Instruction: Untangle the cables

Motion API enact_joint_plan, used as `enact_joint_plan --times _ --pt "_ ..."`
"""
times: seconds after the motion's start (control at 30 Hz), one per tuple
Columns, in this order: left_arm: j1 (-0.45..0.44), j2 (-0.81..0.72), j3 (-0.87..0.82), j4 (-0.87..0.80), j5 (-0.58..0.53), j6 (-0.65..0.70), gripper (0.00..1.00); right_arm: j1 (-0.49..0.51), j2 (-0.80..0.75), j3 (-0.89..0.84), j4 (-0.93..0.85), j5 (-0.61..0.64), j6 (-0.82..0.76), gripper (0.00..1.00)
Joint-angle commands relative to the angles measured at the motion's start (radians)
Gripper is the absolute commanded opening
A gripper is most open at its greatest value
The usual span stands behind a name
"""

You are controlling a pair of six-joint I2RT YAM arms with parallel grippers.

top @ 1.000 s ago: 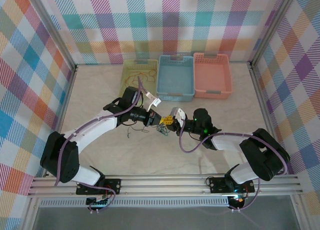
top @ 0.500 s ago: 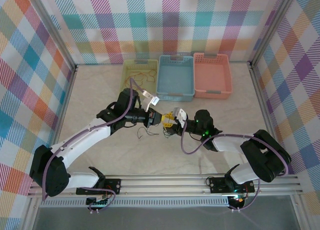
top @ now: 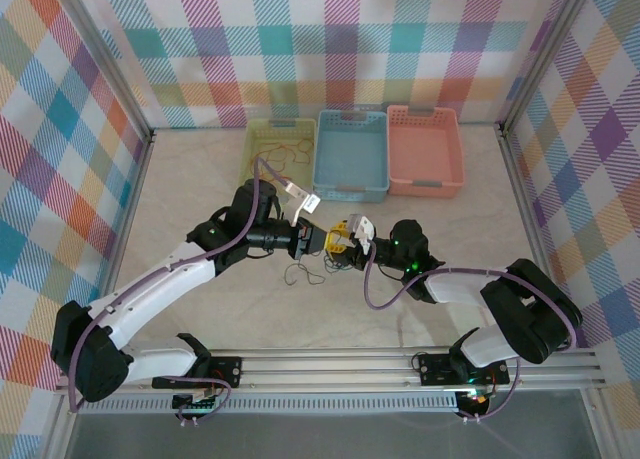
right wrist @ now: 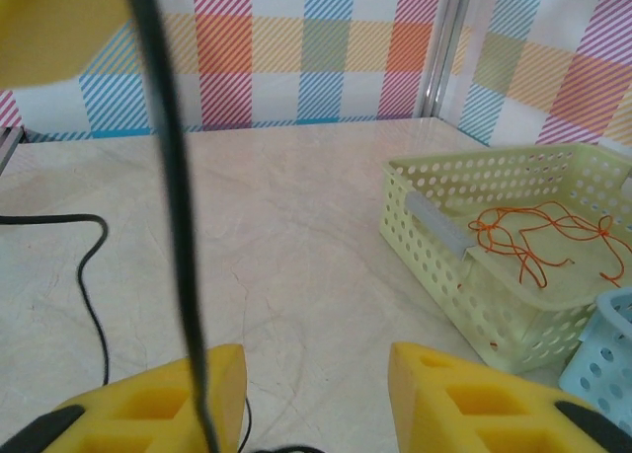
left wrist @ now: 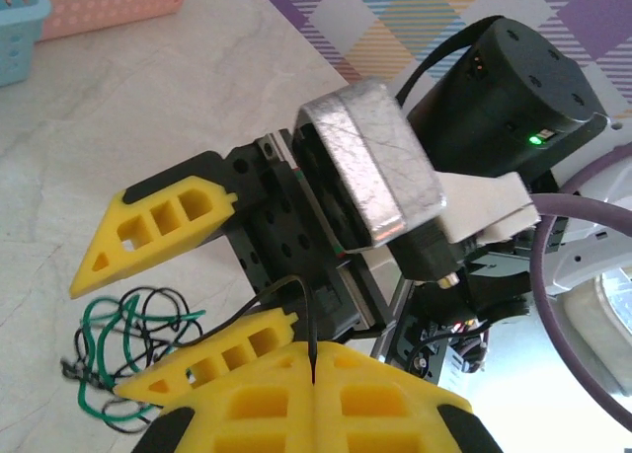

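My left gripper (left wrist: 312,352) is shut on a thin black cable (left wrist: 308,315) that rises from between its yellow fingers. My right gripper (right wrist: 316,364) faces it at close range, open, with the same black cable (right wrist: 170,206) running past its left finger (right wrist: 163,409). In the top view the left gripper (top: 318,241) and right gripper (top: 338,241) nearly touch mid-table. A small tangle of green and black cables (left wrist: 123,359) lies on the table below them (top: 308,272). Red-orange cables (right wrist: 528,231) lie in the yellow-green basket (top: 262,144).
Three baskets stand in a row at the back: yellow-green, blue (top: 352,187) and pink (top: 425,184). A loose black cable loop (right wrist: 87,265) lies on the marble table. Metal frame posts and checkered walls enclose the table.
My right gripper has opened from nearly shut. The left arm has shifted slightly, still shut on the black cable, and the tangle now hangs lower, on the table.
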Motion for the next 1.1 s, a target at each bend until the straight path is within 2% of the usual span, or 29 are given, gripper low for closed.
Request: enact_joint_plan --times 0.0,0.73,1.07 --pt "-0.018 -0.037 0.041 -0.029 -0.007 -0.012 0.00 -0.004 -0.012 -0.013 0.046 -0.019 0.016 0.42" --pt "-0.055 0.020 0.053 -0.076 -0.060 -0.021 0.00 -0.004 -0.011 -0.037 0.127 -0.030 0.044 0.42" --pt "-0.087 0.019 0.124 -0.096 -0.032 -0.024 0.00 -0.004 -0.006 -0.025 0.096 -0.015 0.038 0.35"
